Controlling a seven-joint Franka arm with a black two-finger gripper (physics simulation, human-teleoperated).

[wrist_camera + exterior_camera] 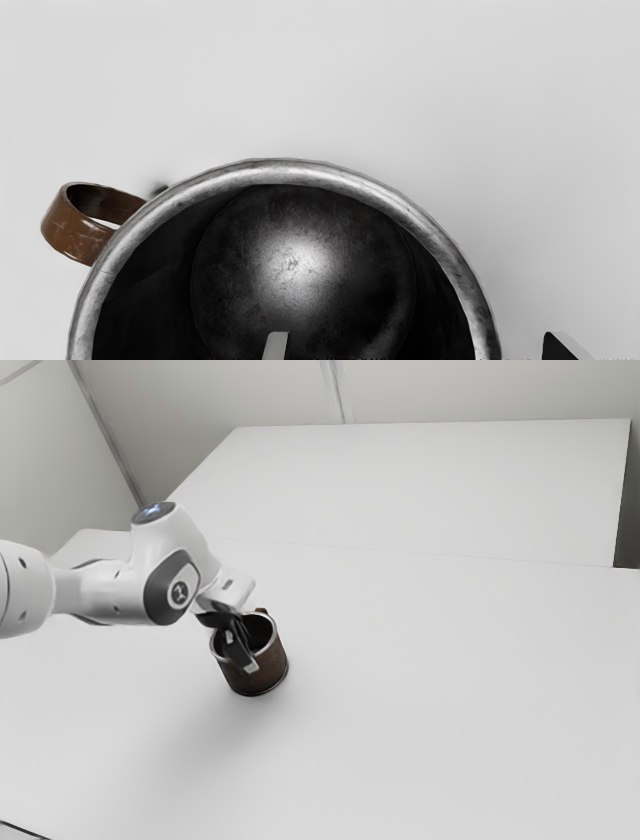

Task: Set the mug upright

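Note:
The brown mug (262, 673) stands upright on the table in the exterior view, its metal rim facing up and its handle on the far side. My gripper (241, 650) is over the mug's rim, pointing down. Looking into the mug (285, 171), the wrist view shows its dark inside and brown handle (75, 230). There the gripper (420, 345) has its fingers wide apart, one over the mug's opening and the other outside the rim. The mug's wall lies between them, with gaps showing on both sides.
The white table (450, 690) surrounds the mug, and another white surface (420, 490) lies behind it. Pale walls rise beyond. A thin dark line (22, 830) runs at the exterior view's lower left corner.

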